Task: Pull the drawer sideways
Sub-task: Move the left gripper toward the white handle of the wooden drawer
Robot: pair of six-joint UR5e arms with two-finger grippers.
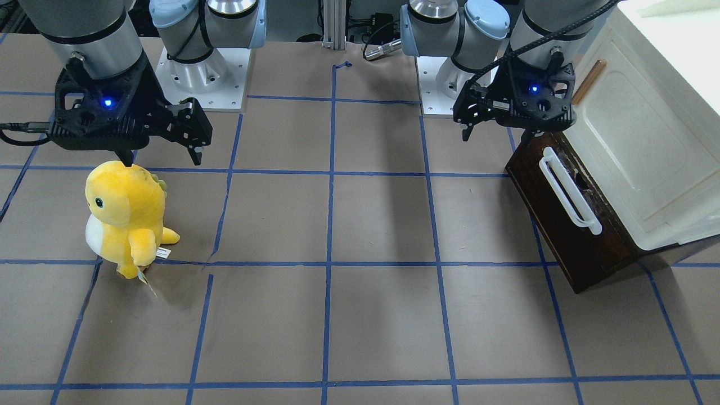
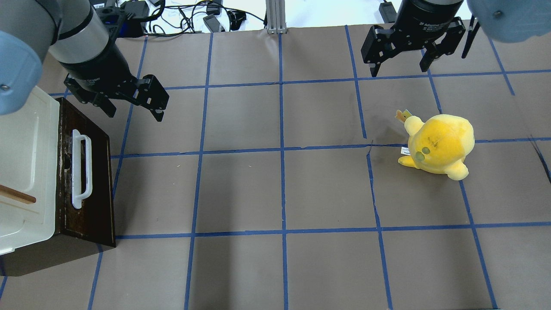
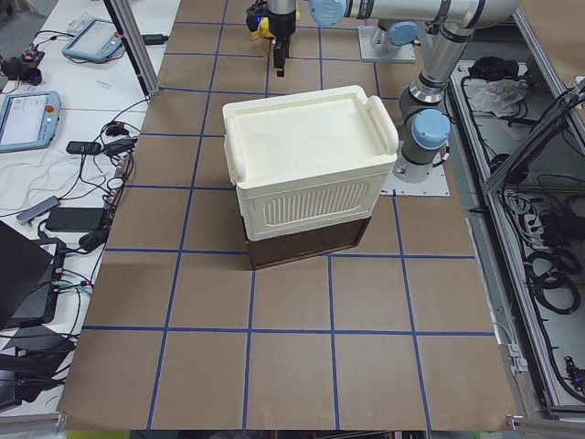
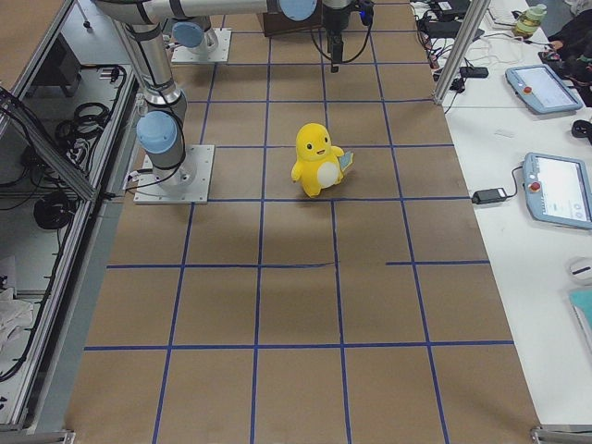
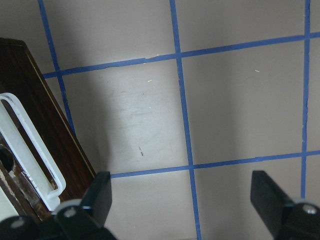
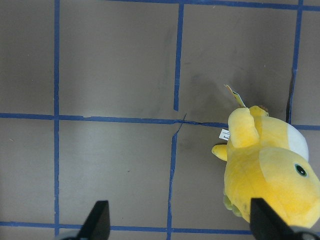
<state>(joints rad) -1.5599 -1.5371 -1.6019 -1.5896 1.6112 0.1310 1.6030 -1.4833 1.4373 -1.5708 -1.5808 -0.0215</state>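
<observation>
The drawer (image 2: 99, 181) has a dark brown front and a long white bar handle (image 2: 82, 168). It sits under the cream-white cabinet (image 2: 26, 172) at the table's left end, and none of its pale interior shows. It also shows in the front-facing view (image 1: 562, 236) and in the left wrist view (image 5: 47, 125). My left gripper (image 2: 135, 115) is open and empty, hovering just beyond the drawer's far corner and apart from the handle. My right gripper (image 2: 398, 71) is open and empty, hovering over the table beyond a yellow plush.
A yellow plush toy (image 2: 439, 146) stands on the right half of the table, close under my right gripper in the front-facing view (image 1: 121, 216). A brown wooden stick (image 2: 17, 194) lies on the cabinet. Blue tape lines grid the brown table surface.
</observation>
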